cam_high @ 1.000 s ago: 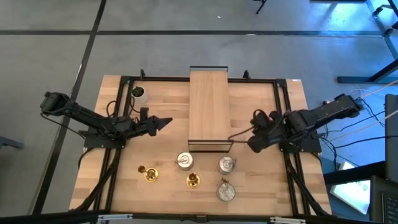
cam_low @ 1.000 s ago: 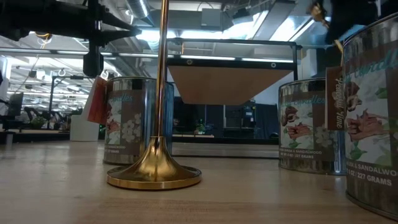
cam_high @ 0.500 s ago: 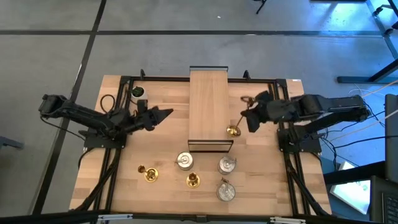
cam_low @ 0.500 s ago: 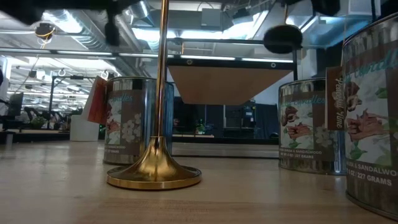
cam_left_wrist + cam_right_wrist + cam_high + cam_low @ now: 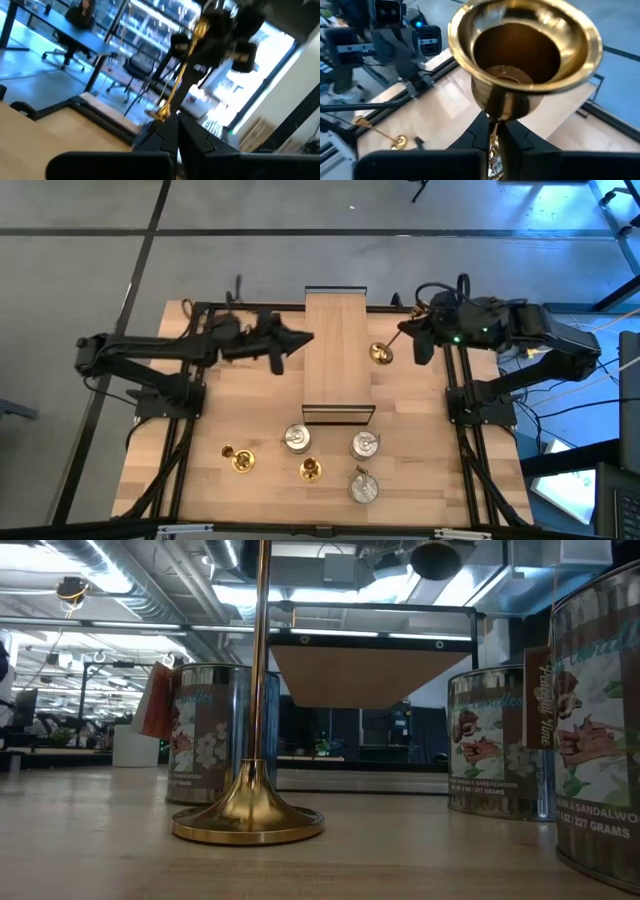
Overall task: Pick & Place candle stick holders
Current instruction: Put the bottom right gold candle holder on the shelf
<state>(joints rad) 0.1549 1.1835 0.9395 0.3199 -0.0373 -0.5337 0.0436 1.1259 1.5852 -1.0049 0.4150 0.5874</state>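
While raised over the far right part of the table [image 5: 420, 470], just beside the right edge of the wooden box [image 5: 336, 355]: right pincer [image 5: 410, 328], pinching a slim brass-gold holder [image 5: 382, 352] by its thin stem. Held clear of the table and tilted, with the round base pointing toward the box. In the right wrist view, right pincer [image 5: 495, 132] closed tight on the stem, with the open cup of the held holder [image 5: 520, 50] facing the camera.

Left pincer [image 5: 303, 338] lifted near the left edge of the box, pressed together and holding nothing; from its own wrist camera, fingers [image 5: 170, 137] meeting in a point.

Standing on the near part of the table, in front of the box: two more brass-gold holders [image 5: 240, 460] [image 5: 311, 471] and three squat silver candle tins. In the low view, one brass holder [image 5: 252, 810] upright, with silver tins behind and beside it.
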